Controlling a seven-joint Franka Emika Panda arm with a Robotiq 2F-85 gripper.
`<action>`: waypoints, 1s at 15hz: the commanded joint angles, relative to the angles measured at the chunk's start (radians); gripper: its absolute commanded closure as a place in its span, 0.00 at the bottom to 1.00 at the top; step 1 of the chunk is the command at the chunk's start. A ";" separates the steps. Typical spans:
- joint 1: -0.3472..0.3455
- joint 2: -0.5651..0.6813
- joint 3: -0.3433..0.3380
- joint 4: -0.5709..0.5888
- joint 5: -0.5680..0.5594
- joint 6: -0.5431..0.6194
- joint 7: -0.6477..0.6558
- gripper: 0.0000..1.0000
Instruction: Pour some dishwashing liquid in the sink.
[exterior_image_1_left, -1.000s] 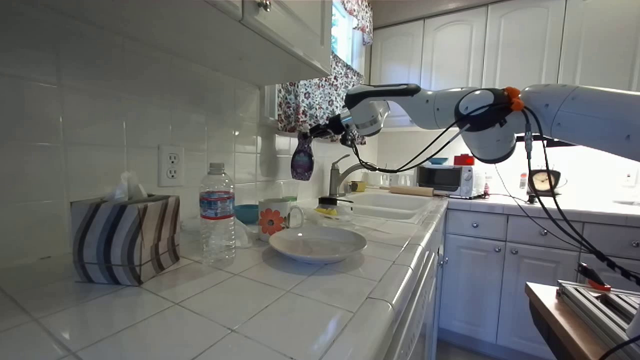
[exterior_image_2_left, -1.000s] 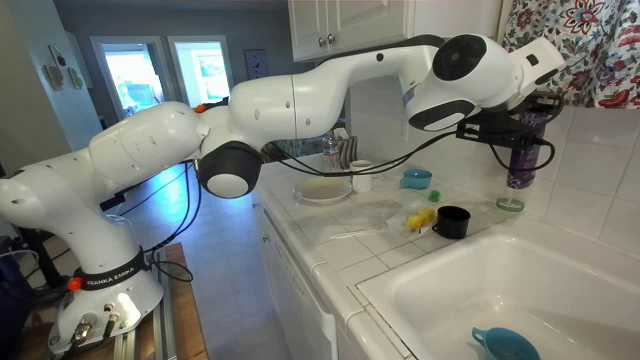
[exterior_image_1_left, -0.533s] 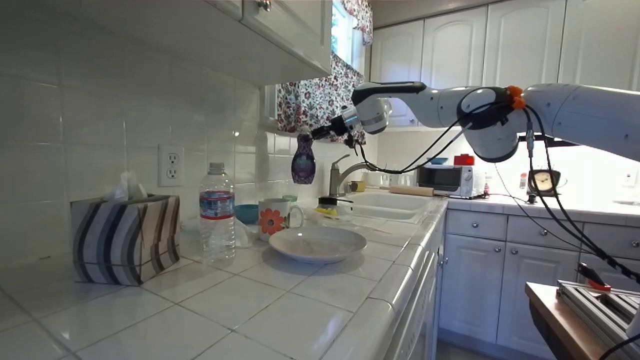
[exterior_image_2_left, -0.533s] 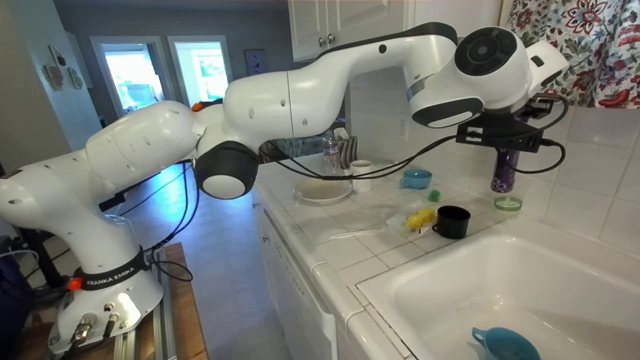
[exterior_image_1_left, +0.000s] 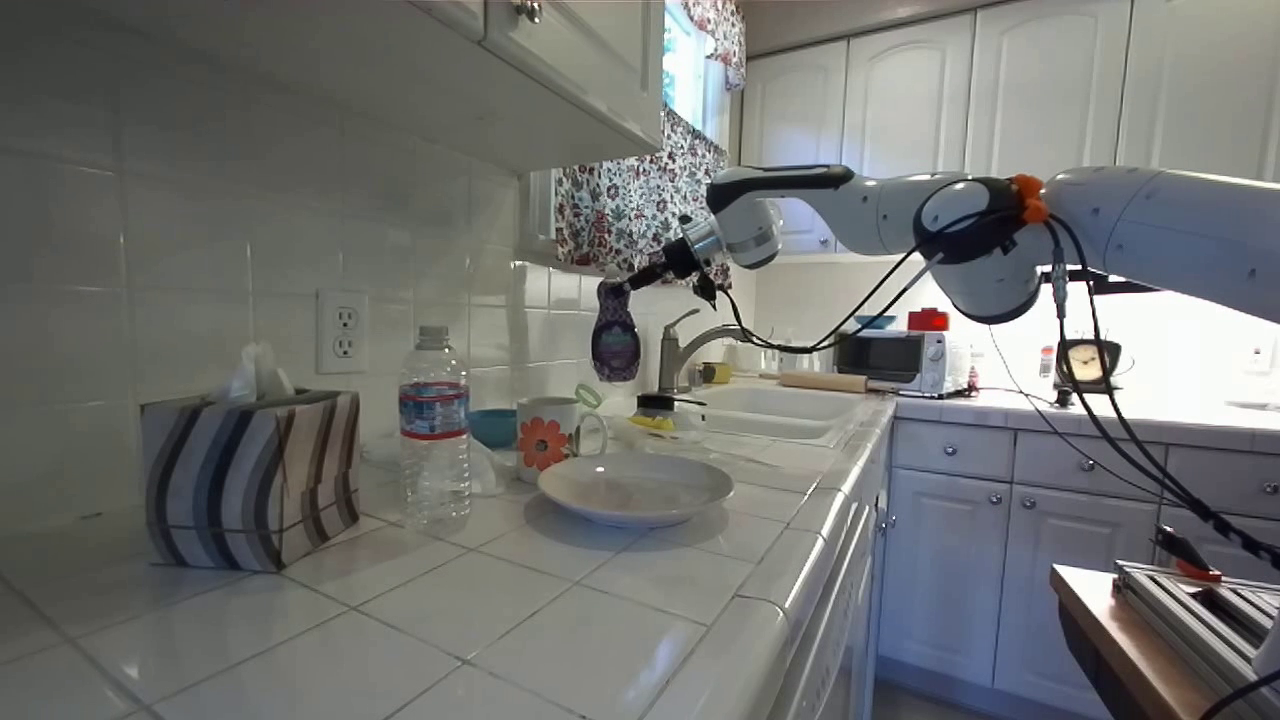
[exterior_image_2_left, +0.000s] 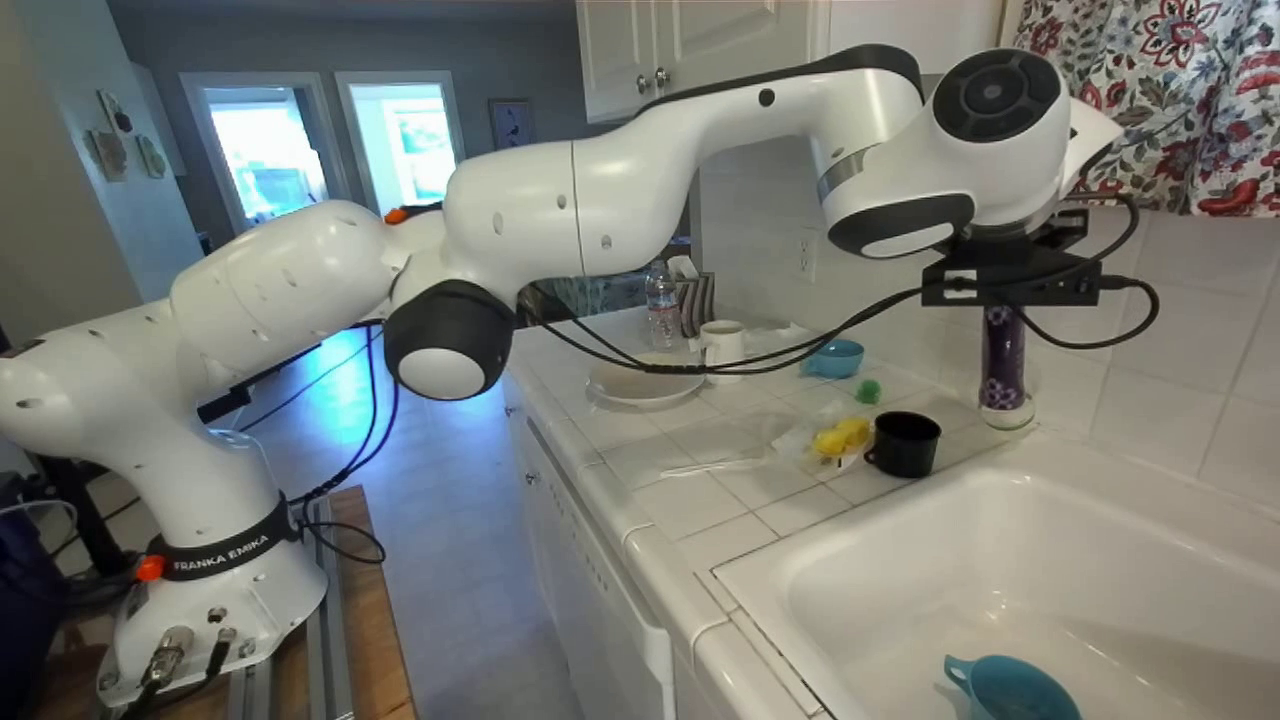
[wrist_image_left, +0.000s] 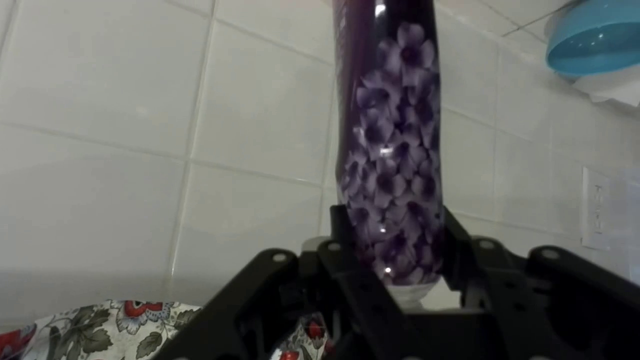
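The dishwashing liquid (exterior_image_1_left: 615, 340) is a purple, flower-printed bottle with a pale cap, hanging almost upright above the counter by the tiled back wall. My gripper (wrist_image_left: 392, 225) is shut on its upper part, just below the cap, with a finger on either side in the wrist view. In an exterior view the bottle (exterior_image_2_left: 1003, 350) comes out below the wrist, beside the sink's back corner; its lower end overlaps a green-rimmed clear glass (exterior_image_2_left: 1012, 415), and I cannot tell whether they touch. The white sink (exterior_image_2_left: 900, 560) lies in front of that spot.
A black cup (exterior_image_2_left: 905, 445) and yellow item (exterior_image_2_left: 842, 437) stand near the sink edge. A blue cup (exterior_image_2_left: 1015, 688) lies in the basin, the faucet (exterior_image_1_left: 685, 350) behind. Along the counter are a mug (exterior_image_1_left: 540, 440), plate (exterior_image_1_left: 635, 490), water bottle (exterior_image_1_left: 435, 430) and tissue box (exterior_image_1_left: 250, 480).
The wrist has turned, and the held bottle has come lower, swinging toward the counter side of the sink. Behind the mug, the green rim of the glass now shows tilted.
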 joint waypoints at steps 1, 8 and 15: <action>-0.001 -0.026 -0.034 0.000 0.032 -0.043 -0.068 0.82; -0.030 -0.060 -0.027 0.001 0.066 -0.193 -0.216 0.82; -0.068 -0.097 -0.007 0.002 0.152 -0.274 -0.359 0.82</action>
